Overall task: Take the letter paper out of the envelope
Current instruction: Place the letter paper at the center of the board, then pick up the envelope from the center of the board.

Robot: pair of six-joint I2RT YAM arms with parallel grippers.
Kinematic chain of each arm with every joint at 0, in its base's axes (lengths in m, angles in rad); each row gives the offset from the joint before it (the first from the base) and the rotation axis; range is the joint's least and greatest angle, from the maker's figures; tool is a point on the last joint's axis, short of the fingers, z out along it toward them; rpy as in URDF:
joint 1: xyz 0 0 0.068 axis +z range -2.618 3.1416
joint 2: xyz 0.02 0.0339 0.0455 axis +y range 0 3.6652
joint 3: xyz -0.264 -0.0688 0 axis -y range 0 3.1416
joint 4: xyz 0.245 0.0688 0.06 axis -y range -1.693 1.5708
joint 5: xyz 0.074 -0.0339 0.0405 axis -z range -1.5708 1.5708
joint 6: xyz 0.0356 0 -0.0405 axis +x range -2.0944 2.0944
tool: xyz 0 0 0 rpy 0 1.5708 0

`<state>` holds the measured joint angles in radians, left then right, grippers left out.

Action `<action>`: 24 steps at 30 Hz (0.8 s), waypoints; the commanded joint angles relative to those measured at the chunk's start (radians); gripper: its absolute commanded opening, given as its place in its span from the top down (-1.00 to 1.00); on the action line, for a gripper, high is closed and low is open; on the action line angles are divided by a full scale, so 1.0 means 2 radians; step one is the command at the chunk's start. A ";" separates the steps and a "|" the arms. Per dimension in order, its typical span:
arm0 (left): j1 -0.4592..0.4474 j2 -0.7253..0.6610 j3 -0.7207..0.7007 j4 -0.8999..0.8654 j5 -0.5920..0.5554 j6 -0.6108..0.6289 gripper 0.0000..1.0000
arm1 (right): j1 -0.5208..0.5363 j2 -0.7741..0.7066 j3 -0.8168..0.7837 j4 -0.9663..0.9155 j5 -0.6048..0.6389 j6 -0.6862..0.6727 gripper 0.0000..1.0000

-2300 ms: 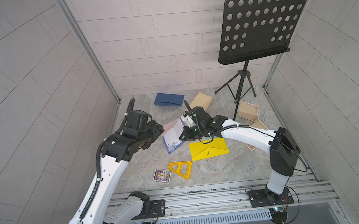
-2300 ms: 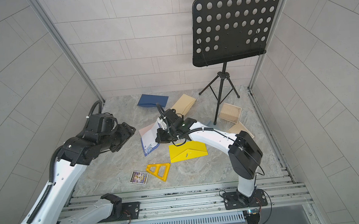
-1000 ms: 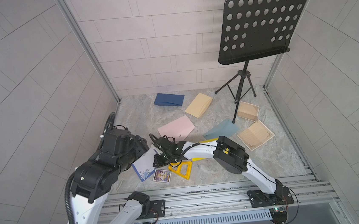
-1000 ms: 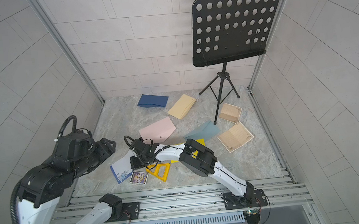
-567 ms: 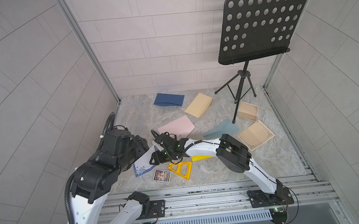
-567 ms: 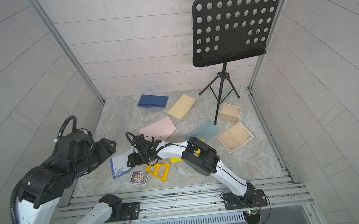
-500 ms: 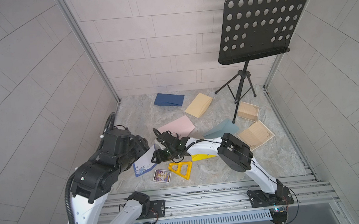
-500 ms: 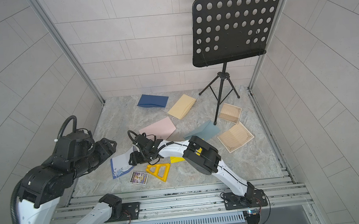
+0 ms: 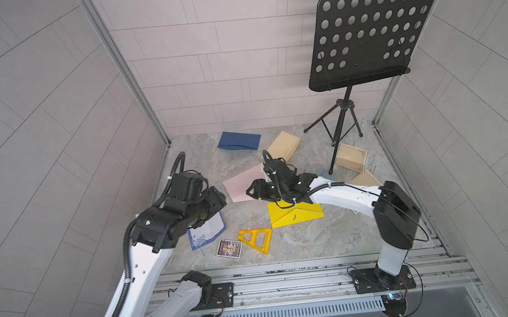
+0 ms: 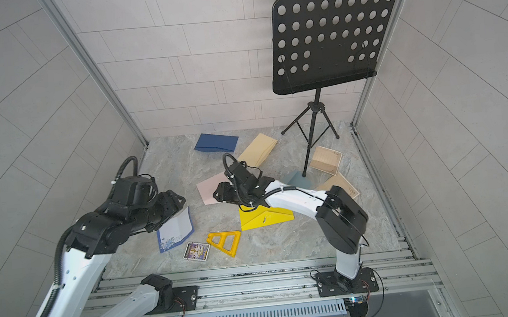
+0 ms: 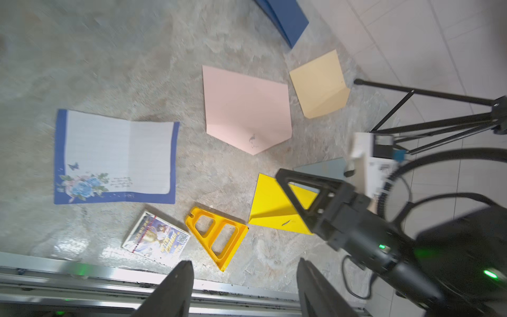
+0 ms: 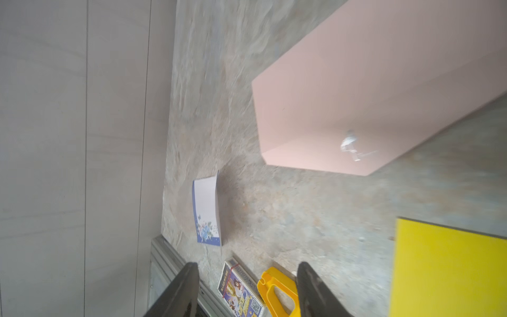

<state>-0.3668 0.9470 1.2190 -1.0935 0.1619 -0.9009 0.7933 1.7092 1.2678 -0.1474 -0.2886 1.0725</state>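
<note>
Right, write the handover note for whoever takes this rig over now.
Grippers: left gripper open and empty; right gripper open and empty, by the pink envelope.
Things: letter paper lies unfolded on the table, outside every envelope and touching none. The pink envelope lies flat with its flap open; the yellow envelope lies close by.
Done: the paper is out and neither gripper holds it.
Left: probably only to pull both arms back.

Letter paper (image 9: 208, 233) lies left of card (image 9: 229, 248); triangle (image 9: 268, 232) right.
</note>
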 commanded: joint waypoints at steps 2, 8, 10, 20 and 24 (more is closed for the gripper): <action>-0.003 0.056 -0.023 0.068 0.108 -0.001 -0.29 | -0.041 -0.071 -0.054 -0.055 0.054 0.011 -0.19; -0.074 0.154 -0.024 0.139 0.148 0.041 -0.32 | -0.110 -0.161 -0.119 -0.145 0.078 0.037 -0.13; -0.103 0.190 -0.017 0.146 0.140 0.072 -0.36 | -0.124 -0.184 -0.136 -0.164 0.093 0.058 -0.14; -0.176 0.328 -0.013 0.220 0.065 0.265 -0.60 | -0.178 -0.230 -0.159 -0.248 0.077 0.089 -0.19; -0.200 0.377 0.005 0.242 0.063 0.328 -0.64 | -0.187 -0.249 -0.176 -0.256 0.076 0.096 -0.19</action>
<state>-0.7345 1.6581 1.1912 -0.6731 0.3161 -0.4053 0.4286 1.2472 0.9333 -0.5903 -0.1463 1.2316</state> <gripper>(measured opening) 0.815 0.594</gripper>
